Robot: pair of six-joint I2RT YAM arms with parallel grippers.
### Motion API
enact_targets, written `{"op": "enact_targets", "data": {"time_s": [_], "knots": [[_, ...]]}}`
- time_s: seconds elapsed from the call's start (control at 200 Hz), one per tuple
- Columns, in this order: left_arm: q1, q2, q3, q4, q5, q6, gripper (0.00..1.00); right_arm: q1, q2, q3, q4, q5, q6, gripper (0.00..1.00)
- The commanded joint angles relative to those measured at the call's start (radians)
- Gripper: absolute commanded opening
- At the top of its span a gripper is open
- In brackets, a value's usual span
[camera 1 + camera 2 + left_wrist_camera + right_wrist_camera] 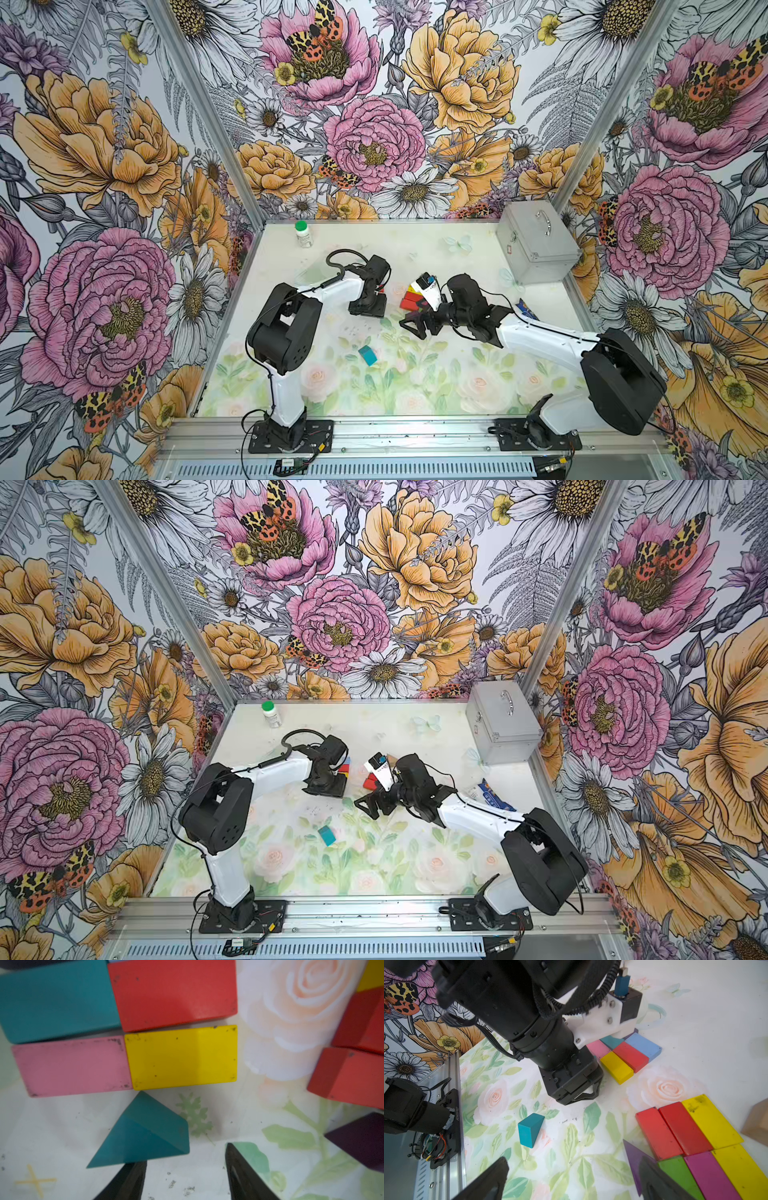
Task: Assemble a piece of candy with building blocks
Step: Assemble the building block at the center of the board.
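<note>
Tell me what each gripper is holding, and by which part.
Nothing is held. The left gripper stands open; the teal triangle lies by one finger, not between them. The right gripper is open and empty.

I'm running a lab test booth: 2 robot arms [540, 337] bolted to an aluminium rail [415, 434], flower-print walls [104, 166] enclosing the table [415, 249].

Left arm [332, 287]: wrist turned down.
Left gripper [186, 1157]: fingers [128, 1182] parted, empty.
Right arm [540, 332]: low, reaching inward.
Right gripper [574, 1159]: fingers [488, 1182] wide, empty.
</note>
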Motion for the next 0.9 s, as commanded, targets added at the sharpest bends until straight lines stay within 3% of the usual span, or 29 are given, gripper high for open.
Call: {"op": "enact_targets", "data": {"time_s": [0.0, 0.535, 0.746, 0.891], "knots": [[0.011, 0.015, 0.024, 0.013, -0.013, 0.013, 0.61, -0.006, -0.020, -0.003, 0.022, -0.010, -0.011, 0.98], [0.022, -0.010, 0.028, 0.012, 0.006, 0.022, 0.61, -0.007, -0.019, -0.004, 0.022, -0.009, -0.010, 0.98], [0.033, -0.199, -0.093, 0.002, 0.046, 0.013, 0.63, -0.006, -0.056, -0.006, -0.046, 0.027, 0.010, 0.98], [0.038, -0.344, -0.194, -0.004, 0.105, -0.005, 0.77, 0.002, -0.105, -0.047, -0.094, 0.080, 0.050, 0.98]]}}
